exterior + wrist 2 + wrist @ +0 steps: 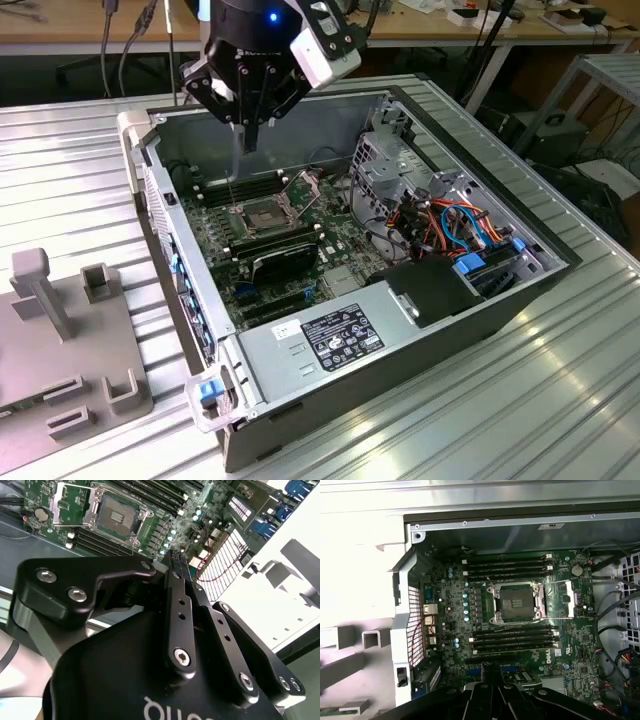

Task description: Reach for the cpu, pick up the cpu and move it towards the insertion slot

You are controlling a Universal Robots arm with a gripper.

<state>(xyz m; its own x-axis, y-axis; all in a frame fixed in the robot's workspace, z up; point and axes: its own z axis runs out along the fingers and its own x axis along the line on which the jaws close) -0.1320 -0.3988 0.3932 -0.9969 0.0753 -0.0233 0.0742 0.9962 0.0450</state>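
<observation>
My gripper (pixel 250 140) hangs above the open computer case, over its back left part in the exterior view, with nothing showing between its black fingers, which are shut together. The fingertips (pixel 176 562) meet in a point in the second wrist view, and the gripper (pixel 490 670) also shows in the first wrist view. The insertion slot (pixel 258 215) is a square metal-framed socket with a dark centre on the green motherboard, below the gripper and slightly to the exterior view's right. Both wrist views show the insertion slot (pixel 117 516) (pixel 516 602) with its cover frame (pixel 561 597) flipped open beside it. The cpu is out of view.
Long black memory slots (pixel 512 637) run on both sides of the socket. A black expansion card (pixel 283 262) lies in front of it. A drive cage (pixel 395 165) with coloured cables and the power supply (pixel 330 340) fill the case's right and front. A grey fixture (pixel 70 340) stands left of the case.
</observation>
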